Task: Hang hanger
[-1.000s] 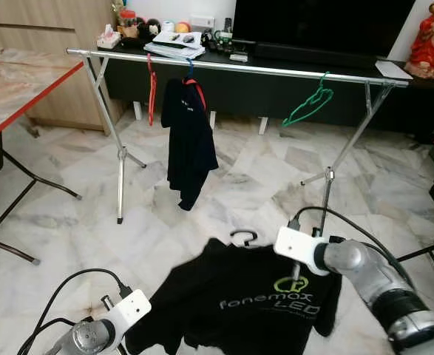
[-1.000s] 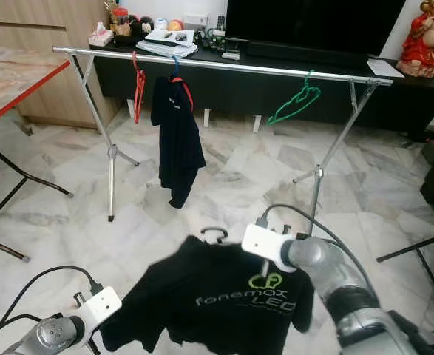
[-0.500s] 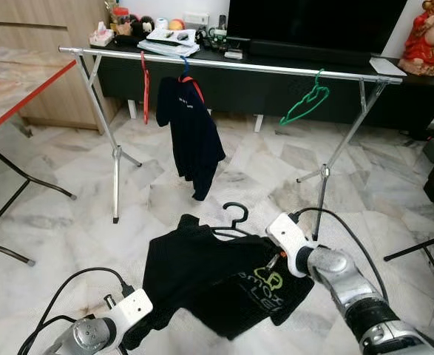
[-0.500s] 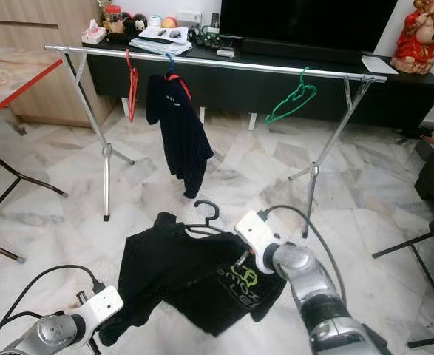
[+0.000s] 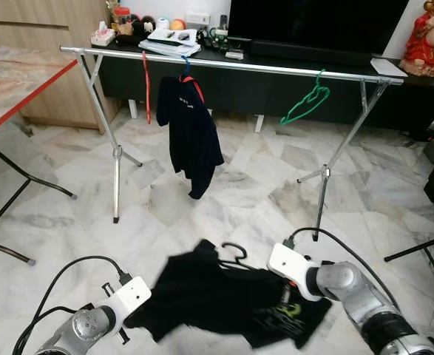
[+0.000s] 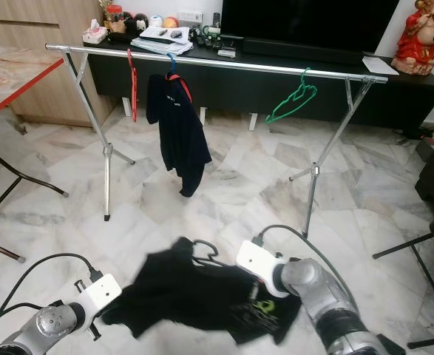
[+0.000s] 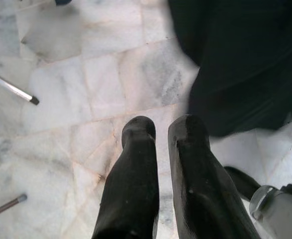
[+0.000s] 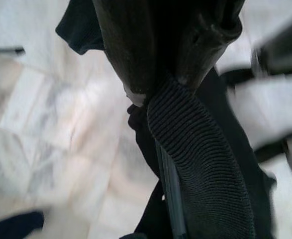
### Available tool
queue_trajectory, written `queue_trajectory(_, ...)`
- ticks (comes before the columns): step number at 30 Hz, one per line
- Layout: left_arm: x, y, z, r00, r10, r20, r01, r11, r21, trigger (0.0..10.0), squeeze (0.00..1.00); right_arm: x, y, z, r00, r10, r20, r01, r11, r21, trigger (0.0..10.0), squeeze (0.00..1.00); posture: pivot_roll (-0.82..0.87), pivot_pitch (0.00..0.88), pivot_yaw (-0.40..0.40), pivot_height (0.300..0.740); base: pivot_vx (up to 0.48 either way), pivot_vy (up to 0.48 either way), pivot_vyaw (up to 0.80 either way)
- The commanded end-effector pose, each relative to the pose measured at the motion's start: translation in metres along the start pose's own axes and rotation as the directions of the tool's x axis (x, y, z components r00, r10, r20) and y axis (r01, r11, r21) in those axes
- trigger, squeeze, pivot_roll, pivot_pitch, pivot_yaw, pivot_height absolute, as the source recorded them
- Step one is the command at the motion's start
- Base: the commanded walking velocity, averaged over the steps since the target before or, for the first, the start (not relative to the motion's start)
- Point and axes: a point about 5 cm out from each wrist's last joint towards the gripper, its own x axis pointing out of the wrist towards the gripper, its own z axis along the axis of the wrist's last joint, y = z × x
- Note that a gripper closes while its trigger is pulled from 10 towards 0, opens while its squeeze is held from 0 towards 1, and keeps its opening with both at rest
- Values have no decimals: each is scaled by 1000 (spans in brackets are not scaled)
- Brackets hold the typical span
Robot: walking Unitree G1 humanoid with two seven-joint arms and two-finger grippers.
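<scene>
- Down low, the right gripper (image 8: 165, 74) has its fingers shut tight on the ribbed collar of a black shirt (image 5: 224, 299).
- That shirt is crumpled, with green letters, and sits on a black hanger (image 5: 234, 254) whose hook pokes up at 12 o'clock.
- At 12 o'clock, well apart, stands the silver rail (image 5: 231, 66).
- At 7 o'clock the left gripper (image 7: 158, 130) holds nothing, fingers nearly together.
</scene>
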Motion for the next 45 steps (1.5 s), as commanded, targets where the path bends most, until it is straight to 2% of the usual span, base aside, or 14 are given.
queue_trajectory(1,-2,0,-3,999,-40,-10,41,998,37,10000,1000,-5,-6,0,1000,-2,-13,1,999,-51,10000,0,12,111,-80,740,0,0,0)
queue_trajectory(15,-1,3,18,989,-133,69,122,981,150,10000,1000,-10,-3,11,990,133,42,-119,964,-238,10000,0,19,104,-84,740,0,0,0)
queue_trajectory(22,1,6,22,992,-87,87,74,986,148,10000,1000,-6,-13,12,1000,-21,-6,19,961,-274,10000,0,20,108,-88,740,0,0,0)
queue_trajectory(23,1,6,21,994,-75,86,62,988,142,10000,329,-5,-14,11,999,-51,-3,48,965,-258,10000,0,21,111,-88,740,0,0,0)
queue_trajectory(24,1,7,20,994,-67,85,55,989,137,10000,329,-4,-14,11,998,-68,1,66,967,-246,10000,0,21,112,-88,740,0,0,0)
queue_trajectory(25,0,8,19,996,-48,78,37,990,133,10000,0,-2,-15,13,994,-106,29,110,978,-178,10000,0,20,116,-90,740,0,0,0)
queue_trajectory(30,0,14,16,997,43,61,-48,995,83,10000,0,5,-21,17,945,-317,77,303,942,147,10000,0,15,122,-92,740,0,0,0)
queue_trajectory(32,0,20,18,989,133,65,-135,990,29,10000,0,12,-20,17,862,-505,46,384,709,591,10000,0,13,133,-87,740,0,0,0)
queue_trajectory(33,0,20,18,989,133,65,-135,990,29,10000,0,12,-20,17,862,-505,46,384,709,591,10000,0,13,133,-87,740,0,0,0)
queue_trajectory(35,1,20,22,984,156,85,-157,988,8,10000,0,15,-16,11,807,-590,-27,407,523,749,10000,0,12,142,-81,740,0,0,0)
queue_trajectory(38,2,20,26,980,168,108,-169,986,-4,10000,0,18,-10,3,773,-625,-109,403,351,846,10000,0,7,150,-74,740,0,0,0)
queue_trajectory(39,2,20,26,980,168,108,-169,986,-4,10000,0,18,-10,3,773,-625,-109,403,351,846,10000,0,7,150,-74,740,0,0,0)
queue_trajectory(40,2,20,29,976,177,126,-177,984,-10,10000,0,21,-5,-2,762,-627,-162,391,247,887,10000,0,5,151,-72,740,0,0,0)
queue_trajectory(45,2,22,37,965,196,175,-195,981,-25,10000,0,26,2,0,755,-623,-203,381,165,910,10000,0,-4,158,-48,740,0,0,0)
